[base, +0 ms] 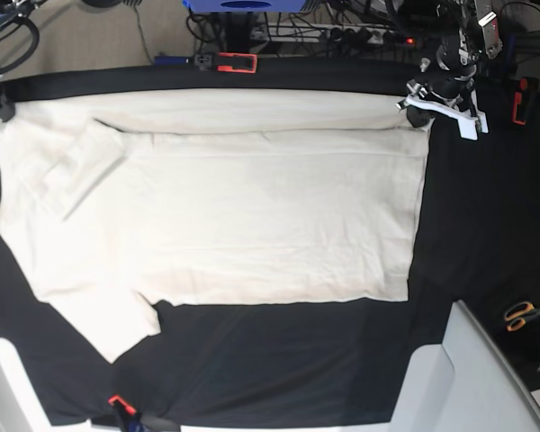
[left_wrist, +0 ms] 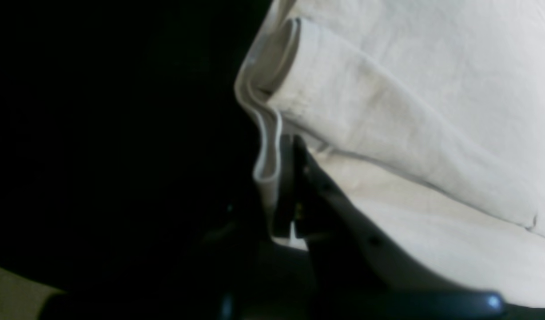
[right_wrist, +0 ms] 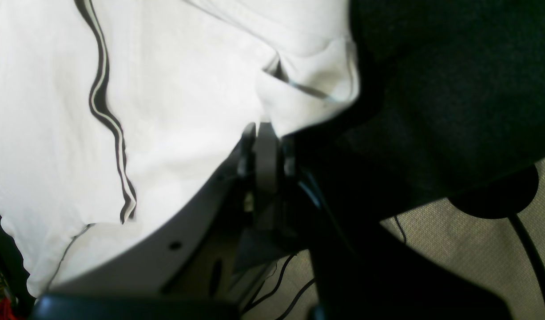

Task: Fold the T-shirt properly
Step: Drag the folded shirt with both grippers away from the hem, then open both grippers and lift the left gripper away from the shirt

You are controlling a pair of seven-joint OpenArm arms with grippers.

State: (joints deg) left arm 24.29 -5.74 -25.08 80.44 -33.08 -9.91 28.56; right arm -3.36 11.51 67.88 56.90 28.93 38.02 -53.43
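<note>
Orange-handled scissors [base: 525, 315] are lying on the black table cover [base: 279, 360] at the base view's right edge, well apart from the garment. A red-and-black clamp [base: 235, 61] is gripping the far edge of the cover, a second red clamp [base: 118, 401] is sitting at the near edge, and a tangle of cables [base: 360, 31] is running along the floor behind the table. A pale grey panel [base: 472, 378] is filling the near right corner of that view. Nothing is lying on the cloth or between the two arms.

The T-shirt [base: 234, 207] is lying spread across the table, cream and mostly flat, with its far edge doubled over into a long band and one sleeve [base: 117, 328] pointing toward the near left.

The left gripper [base: 423, 103] is reaching down at the far right corner of the shirt, its white bracket [base: 450, 112] angling outward; the left wrist view is showing the closed jaws pinching a rolled hem of the fabric [left_wrist: 272, 133]. The right gripper [right_wrist: 263, 133] is sitting at the far left corner, almost out of the base view; its wrist view is showing the jaws pressed together on a cloth edge, with a dark wavy stripe [right_wrist: 105, 115] running across the fabric beside it
</note>
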